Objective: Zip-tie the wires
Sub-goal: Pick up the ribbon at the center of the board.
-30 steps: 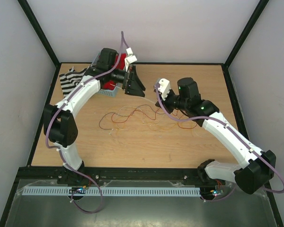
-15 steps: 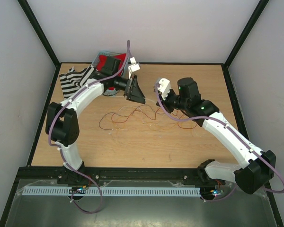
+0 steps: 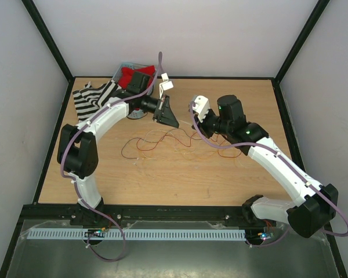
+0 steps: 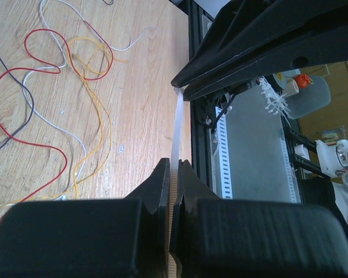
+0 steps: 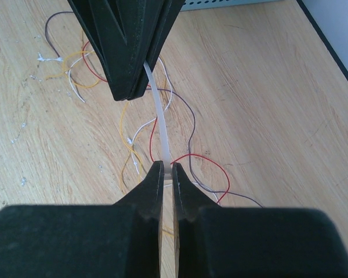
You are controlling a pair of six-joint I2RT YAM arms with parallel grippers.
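- Bare bench [image 3: 180,179] across the near half, between the wires [image 3: 162,142] and the arm bases: open for passing
- Wires sprawled in loose loops over the bench middle, in the way of any low sweep there
- Whitish strip [image 5: 158,116] stretched between left hand [image 4: 173,174] and right hand [image 5: 167,174], both clamped on it, barring the gap between them above the wires
- Basket [image 3: 121,69] and striped cloth [image 3: 90,98] crowding the far left corner
- Far right corner of the bench bare
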